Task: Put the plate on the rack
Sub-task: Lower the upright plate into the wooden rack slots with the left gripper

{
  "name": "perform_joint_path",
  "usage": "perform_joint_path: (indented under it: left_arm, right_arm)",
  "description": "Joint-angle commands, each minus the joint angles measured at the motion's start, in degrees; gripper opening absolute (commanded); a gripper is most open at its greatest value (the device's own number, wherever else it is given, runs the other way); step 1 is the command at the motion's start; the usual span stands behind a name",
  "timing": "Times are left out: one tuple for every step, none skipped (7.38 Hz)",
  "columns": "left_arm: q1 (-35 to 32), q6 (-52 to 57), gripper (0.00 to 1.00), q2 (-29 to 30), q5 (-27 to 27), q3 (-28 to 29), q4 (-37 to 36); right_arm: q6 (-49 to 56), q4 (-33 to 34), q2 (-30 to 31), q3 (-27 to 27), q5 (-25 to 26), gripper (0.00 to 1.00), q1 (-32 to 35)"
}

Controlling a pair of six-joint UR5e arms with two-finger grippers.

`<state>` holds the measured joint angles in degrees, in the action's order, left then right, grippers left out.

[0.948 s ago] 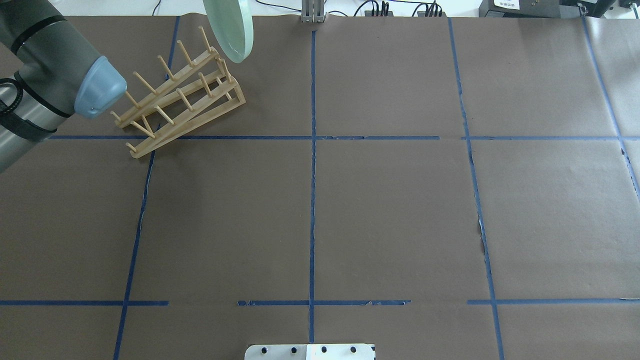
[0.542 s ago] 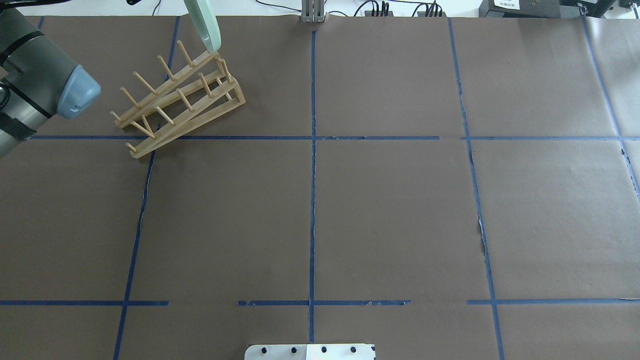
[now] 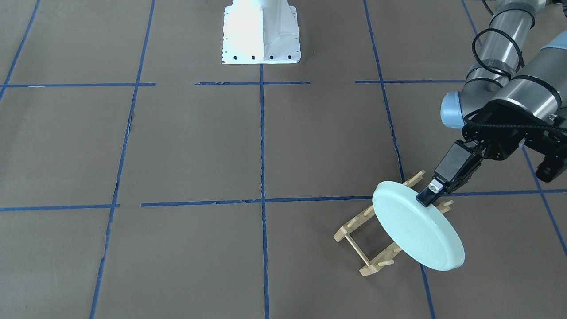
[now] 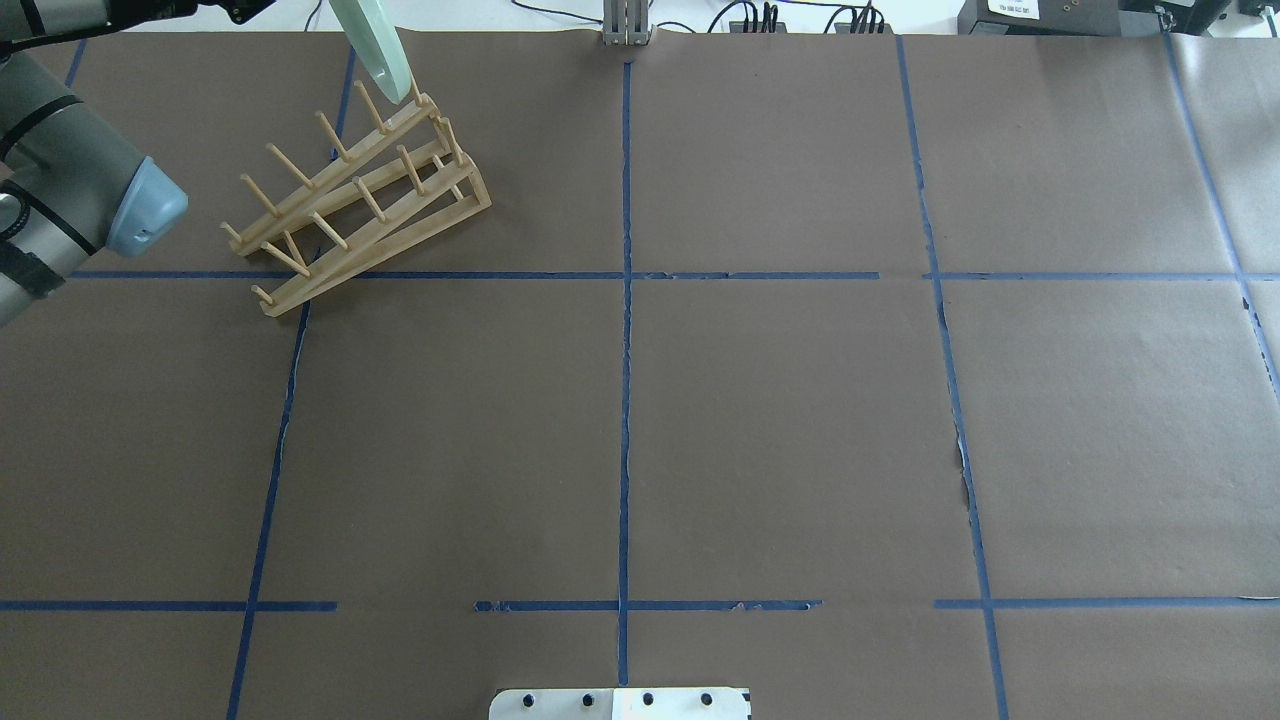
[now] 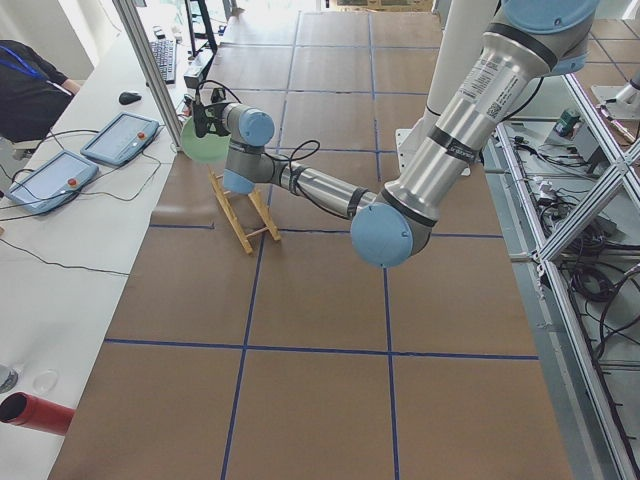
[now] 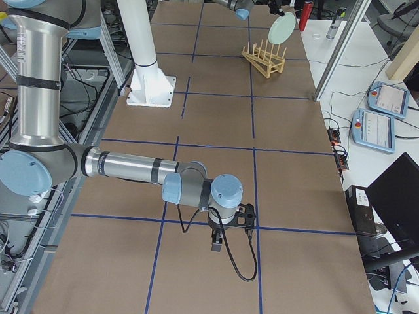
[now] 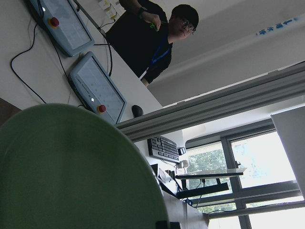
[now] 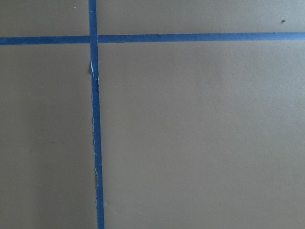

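The left gripper (image 3: 427, 197), clamped on the plate's (image 3: 416, 235) rim, has swung it toward 9 o'clock and edge-on (overhead view) above the rack's (image 4: 360, 200) far pegs. It looks lined up with a slot, not yet seated.

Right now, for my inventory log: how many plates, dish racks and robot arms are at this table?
plate: 1
rack: 1
robot arms: 2 (left arm, right arm)
Total: 4
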<state>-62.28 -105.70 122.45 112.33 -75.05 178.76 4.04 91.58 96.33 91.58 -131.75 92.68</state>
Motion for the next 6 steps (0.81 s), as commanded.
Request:
perform_joint_path:
  left_arm:
    - [1.5, 0.7, 0.00, -0.2, -2.9, 2.2, -0.2]
    - [2.2, 1.4, 0.00, -0.1, -3.7, 2.4, -0.3]
    - [2.3, 1.4, 0.00, 0.2, -3.8, 2.4, -0.4]
    - [3.3, 1.5, 0.00, 0.1, -3.8, 2.4, -0.4]
    - [4.2, 1.6, 0.00, 0.1, -4.2, 2.5, -0.4]
    - [5.8, 1.7, 0.00, -0.1, -5.6, 2.9, -0.4]
  right_arm:
    - [0.0, 0.0, 0.0, 0.1, 0.0, 1.00, 0.0]
    - [0.0, 0.0, 0.0, 0.1, 0.0, 1.00, 0.0]
    - [0.0, 0.0, 0.0, 0.0, 0.0, 1.00, 0.0]
    - [0.0, 0.0, 0.0, 0.0, 0.0, 1.00, 0.0]
    - [0.0, 0.0, 0.0, 0.1, 0.0, 1.00, 0.0]
    - [0.0, 0.0, 0.0, 0.0, 0.0, 1.00, 0.0]
